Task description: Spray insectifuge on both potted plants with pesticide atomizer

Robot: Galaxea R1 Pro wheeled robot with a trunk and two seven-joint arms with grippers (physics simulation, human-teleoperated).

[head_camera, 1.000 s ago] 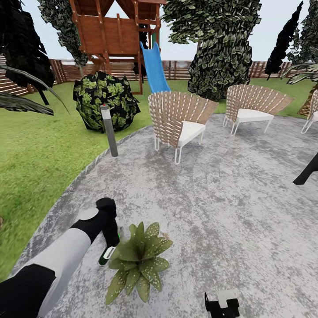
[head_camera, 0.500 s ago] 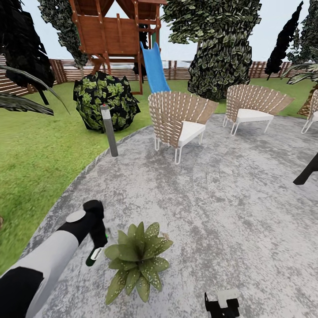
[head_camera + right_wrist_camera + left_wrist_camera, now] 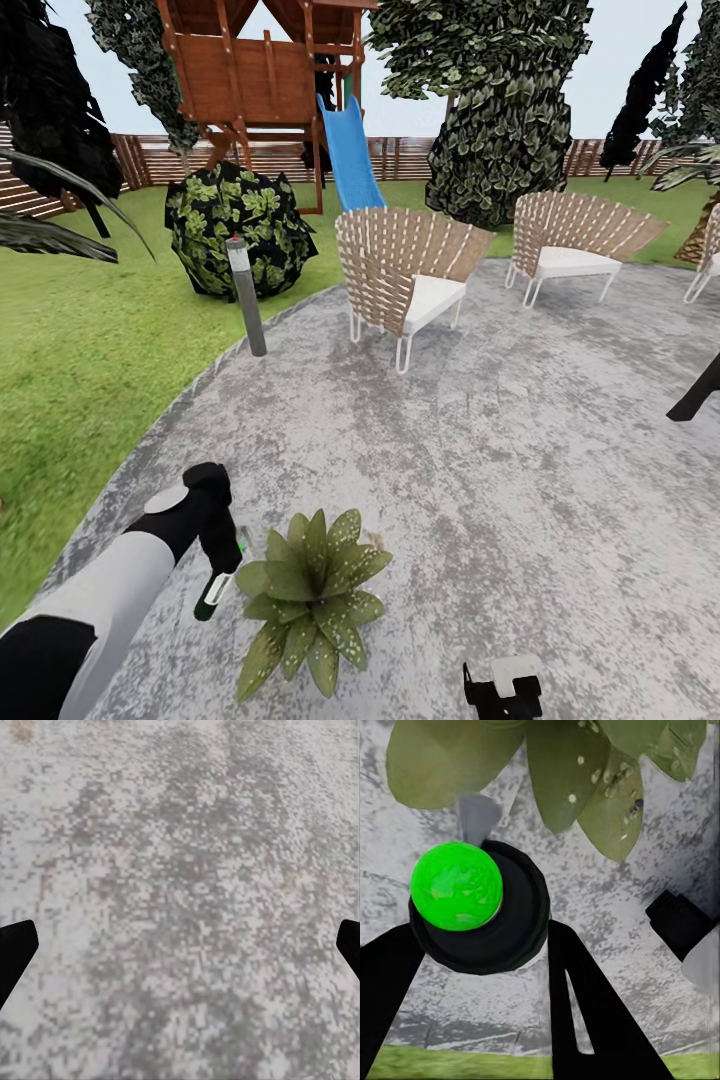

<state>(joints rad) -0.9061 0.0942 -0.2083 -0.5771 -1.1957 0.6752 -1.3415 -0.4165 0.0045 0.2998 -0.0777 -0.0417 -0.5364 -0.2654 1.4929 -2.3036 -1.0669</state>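
Left tool (image 3: 222, 560) shifted; atomizer (image 3: 214, 590) clamped beside plant (image 3: 305, 598).

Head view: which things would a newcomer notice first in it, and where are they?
Likely the speckled potted plant low on the grey patio, with the left end effector beside it holding the pesticide atomizer. Behind stand three woven chairs, and farther back a wooden play tower with a blue slide.

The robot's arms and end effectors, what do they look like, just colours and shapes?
In the head view the left arm has a black upper link, a pale grey-white forearm shell, a grey disc at the wrist and a black wrist block. The left end effector has flat, black, tapering fingers, one with a narrow slot. The right end effector shows as two black fingertips. No cables or markings are visible.
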